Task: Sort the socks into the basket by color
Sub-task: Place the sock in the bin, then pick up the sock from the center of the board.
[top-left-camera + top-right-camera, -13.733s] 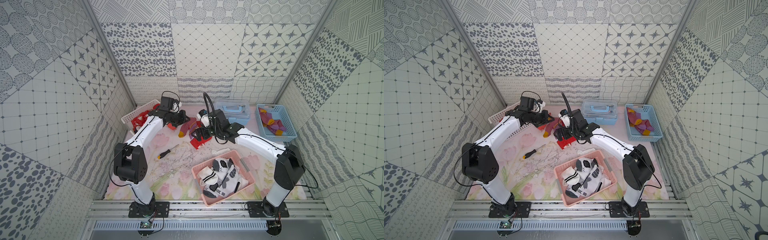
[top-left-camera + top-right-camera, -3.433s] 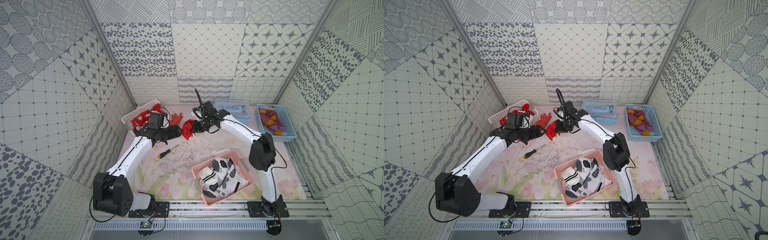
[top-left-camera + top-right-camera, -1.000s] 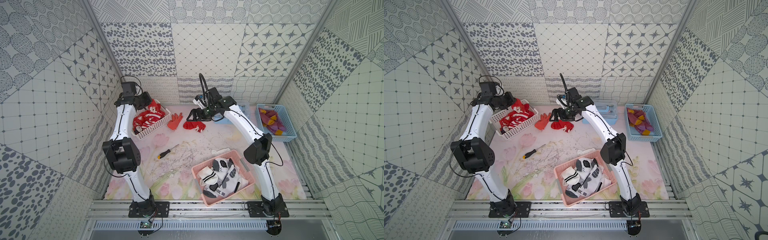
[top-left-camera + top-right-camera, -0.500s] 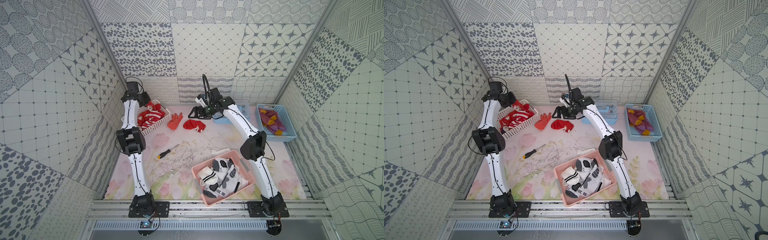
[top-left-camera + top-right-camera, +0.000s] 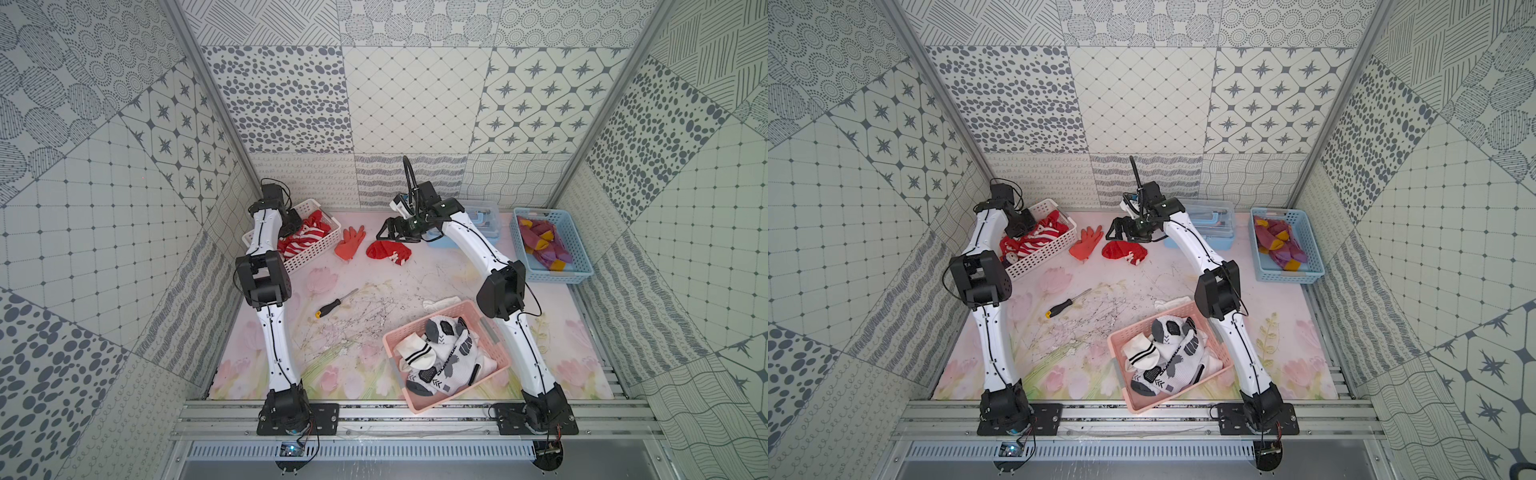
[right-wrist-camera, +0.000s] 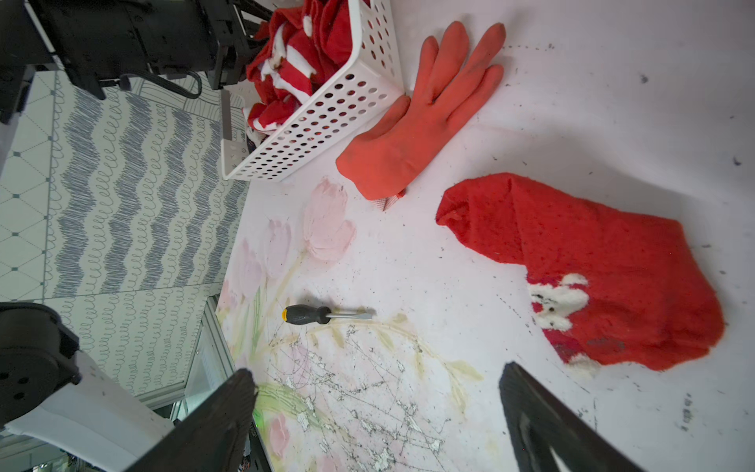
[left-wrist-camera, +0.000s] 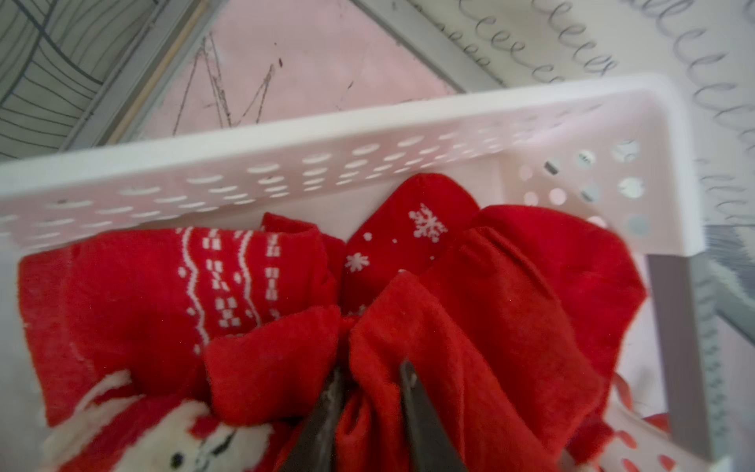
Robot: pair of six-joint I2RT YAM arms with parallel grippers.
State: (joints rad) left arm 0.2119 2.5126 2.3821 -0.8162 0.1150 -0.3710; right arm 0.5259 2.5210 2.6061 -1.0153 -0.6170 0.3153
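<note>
Sorting scene as I see it from my console, read left to right. In both top views my left arm reaches over the white basket [image 5: 309, 249] at the far left of the table, which holds red socks [image 5: 305, 235]. In the left wrist view, the left gripper [image 7: 369, 384] sits low in that pile; a fold of one plain red sock [image 7: 429, 347] lies between its two dark fingers [image 7: 412, 392], whose tips stand a little apart. Whether they pinch the fabric or have let go, I cannot tell.

Just right of the basket lies an orange-red glove [image 5: 350, 243], and beside it, on the bare mat, a loose red sock [image 5: 388, 252] with a white animal motif. My right gripper [image 5: 384, 232] hovers above this sock's far edge; the right wrist view shows its fingers [image 6: 228, 412] spread wide with only tabletop between them, the sock [image 6: 592, 274] lying apart from both tips.

A screwdriver [image 5: 335, 304] rests mid-table. Nearer me, a pink basket [image 5: 419, 401] holds white socks [image 5: 442, 357]. At far right, a blue basket [image 5: 575, 245] holds purple socks [image 5: 542, 245].
</note>
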